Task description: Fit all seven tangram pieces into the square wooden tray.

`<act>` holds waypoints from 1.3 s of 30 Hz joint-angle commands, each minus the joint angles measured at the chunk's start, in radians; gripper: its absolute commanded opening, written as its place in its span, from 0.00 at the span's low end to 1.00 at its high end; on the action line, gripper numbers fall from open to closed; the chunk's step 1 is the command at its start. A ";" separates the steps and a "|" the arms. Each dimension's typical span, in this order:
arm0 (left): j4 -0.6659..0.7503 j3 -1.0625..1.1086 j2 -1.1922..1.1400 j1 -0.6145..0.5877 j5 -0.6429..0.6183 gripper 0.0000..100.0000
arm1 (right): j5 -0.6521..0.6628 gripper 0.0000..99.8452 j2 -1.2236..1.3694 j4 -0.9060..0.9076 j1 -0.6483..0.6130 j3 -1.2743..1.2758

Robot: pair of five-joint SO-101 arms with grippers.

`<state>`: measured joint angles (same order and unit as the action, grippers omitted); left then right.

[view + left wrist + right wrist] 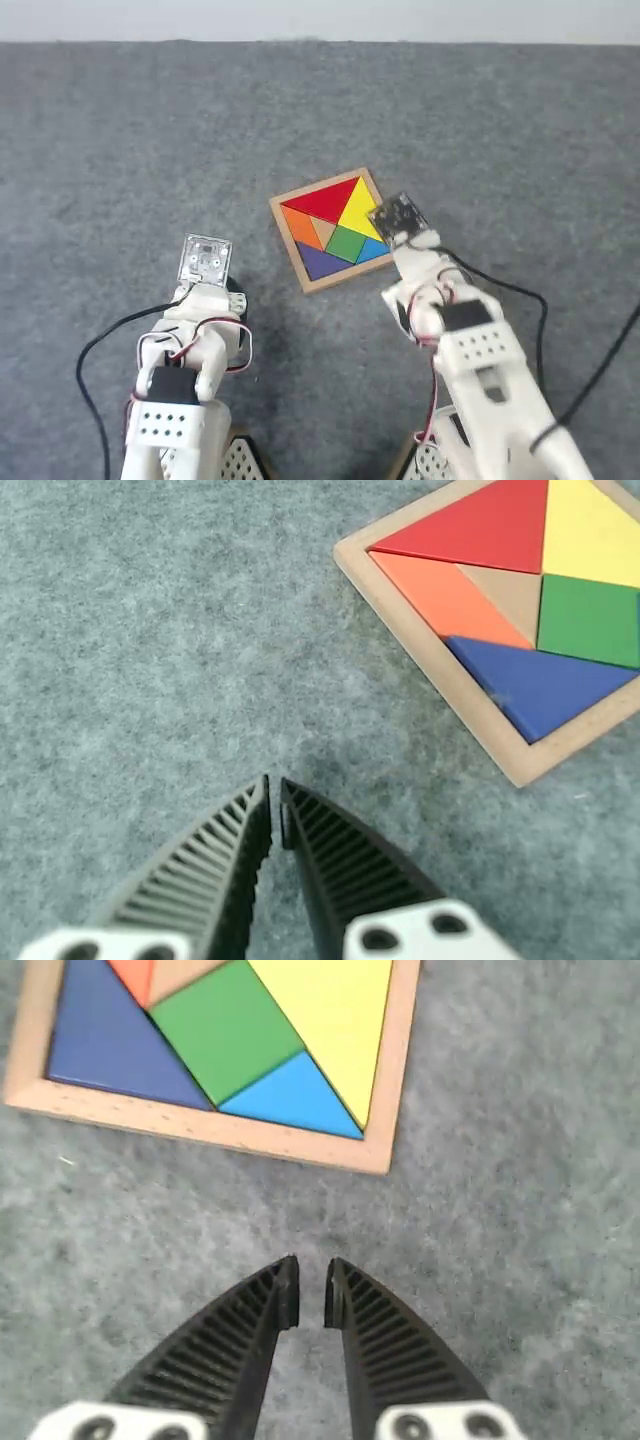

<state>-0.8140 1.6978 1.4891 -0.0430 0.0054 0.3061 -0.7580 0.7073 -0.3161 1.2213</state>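
Down on the grey desk (140, 130) from above, the wooden tray (290, 247) holds all seven tangram pieces (345, 243), so the left hand (275, 785) hangs pressed together and empty beside it, and the right hand (311, 1265), almost closed, hangs empty near its edge, the job seemingly done.

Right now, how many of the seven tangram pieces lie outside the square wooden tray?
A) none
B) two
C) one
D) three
A: the red triangle, yellow triangle, orange piece, tan triangle, green square, dark blue triangle and light blue triangle all sit inside the wooden tray.
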 commanded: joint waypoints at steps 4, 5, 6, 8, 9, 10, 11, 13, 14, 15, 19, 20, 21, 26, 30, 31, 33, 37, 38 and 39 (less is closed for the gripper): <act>-0.002 -0.008 0.012 -0.005 -0.006 0.02 | -0.002 0.06 -0.214 -0.031 0.016 0.129; -0.002 -0.008 0.012 -0.005 -0.006 0.02 | -0.002 0.06 -0.236 -0.031 0.016 0.140; -0.002 -0.008 0.012 -0.005 -0.006 0.02 | -0.002 0.06 -0.255 -0.031 0.016 0.149; -0.002 -0.008 0.012 -0.005 -0.006 0.02 | -0.002 0.06 -0.295 -0.047 0.016 0.167; -0.002 -0.008 0.012 -0.005 -0.006 0.02 | -0.002 0.06 -0.314 -0.065 0.016 0.184; -0.002 -0.008 0.012 -0.005 -0.006 0.02 | -0.002 0.06 -0.331 -0.088 0.016 0.206; -0.002 -0.008 0.012 -0.005 -0.006 0.02 | -0.002 0.06 -0.349 -0.119 0.016 0.233; -0.002 -0.008 0.012 -0.005 -0.006 0.02 | -0.002 0.06 -0.386 -0.194 0.016 0.305; -0.002 -0.008 0.012 -0.005 -0.006 0.02 | -0.002 0.06 -0.404 -0.234 0.016 0.345; -0.002 -0.008 0.012 -0.005 -0.006 0.02 | -0.002 0.06 -0.426 -0.275 0.016 0.382; -0.002 -0.008 0.012 -0.005 -0.006 0.02 | 0.000 0.06 -0.522 -0.346 0.019 0.465; -0.002 -0.008 0.012 -0.005 -0.006 0.02 | 0.000 0.06 -0.549 -0.328 0.028 0.465; -0.002 -0.008 0.012 -0.005 -0.006 0.02 | -0.002 0.06 -0.573 -0.308 0.039 0.466; -0.002 -0.008 0.012 -0.005 -0.006 0.02 | -0.002 0.06 -0.682 -0.160 0.065 0.465; -0.002 -0.008 0.012 -0.005 -0.006 0.02 | -0.002 0.06 -0.756 0.097 0.054 0.448; -0.002 -0.008 0.012 -0.005 -0.006 0.02 | -0.002 0.06 -0.774 0.154 0.054 0.446; -0.002 -0.008 0.012 -0.005 -0.006 0.02 | -0.002 0.06 -0.820 0.236 0.054 0.451; -0.002 -0.008 0.012 -0.005 -0.006 0.02 | -0.003 0.06 -0.934 0.259 0.107 0.470; -0.002 -0.008 0.012 -0.005 -0.006 0.02 | -0.006 0.06 -0.960 0.266 0.148 0.468; -0.002 -0.008 0.012 -0.005 -0.006 0.02 | -0.009 0.04 -0.986 0.271 0.196 0.466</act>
<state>-0.8140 1.6978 1.4891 -0.0430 0.0054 0.3061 -1.6448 0.9528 -0.2409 1.6740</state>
